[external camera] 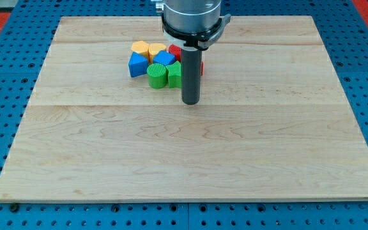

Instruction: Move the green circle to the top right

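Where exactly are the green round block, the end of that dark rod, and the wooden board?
green circle (157, 75): camera view, on its front side wall.
my tip (190, 102): camera view, the rod's very end, right of the green circle.
wooden board (190, 160): camera view, bare wood.

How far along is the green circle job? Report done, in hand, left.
Done: nothing; the green circle sits in the cluster left of centre, near the view's top. In hand: my tip stands just right of it, slightly below. Left: the whole push toward the board's top right.
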Available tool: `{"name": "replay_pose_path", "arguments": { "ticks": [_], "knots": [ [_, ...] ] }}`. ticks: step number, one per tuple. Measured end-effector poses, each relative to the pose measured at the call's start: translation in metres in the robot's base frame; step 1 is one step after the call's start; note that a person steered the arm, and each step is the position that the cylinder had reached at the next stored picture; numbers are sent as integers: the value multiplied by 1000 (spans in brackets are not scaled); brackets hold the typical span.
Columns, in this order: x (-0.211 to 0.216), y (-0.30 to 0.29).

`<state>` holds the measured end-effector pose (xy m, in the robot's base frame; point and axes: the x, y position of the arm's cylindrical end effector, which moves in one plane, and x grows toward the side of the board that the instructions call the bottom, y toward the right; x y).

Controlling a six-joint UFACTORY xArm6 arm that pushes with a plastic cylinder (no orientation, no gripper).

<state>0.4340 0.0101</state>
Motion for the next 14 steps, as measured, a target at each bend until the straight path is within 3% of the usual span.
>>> {"name": "replay_pose_path", "arguments": {
  "ticks": [4, 5, 6, 7, 11, 14],
  "knots": [
    [5, 7],
    [9, -48],
    [8, -137],
    [-18, -158],
    [-37, -91],
    [-80, -66]
  ]
}}
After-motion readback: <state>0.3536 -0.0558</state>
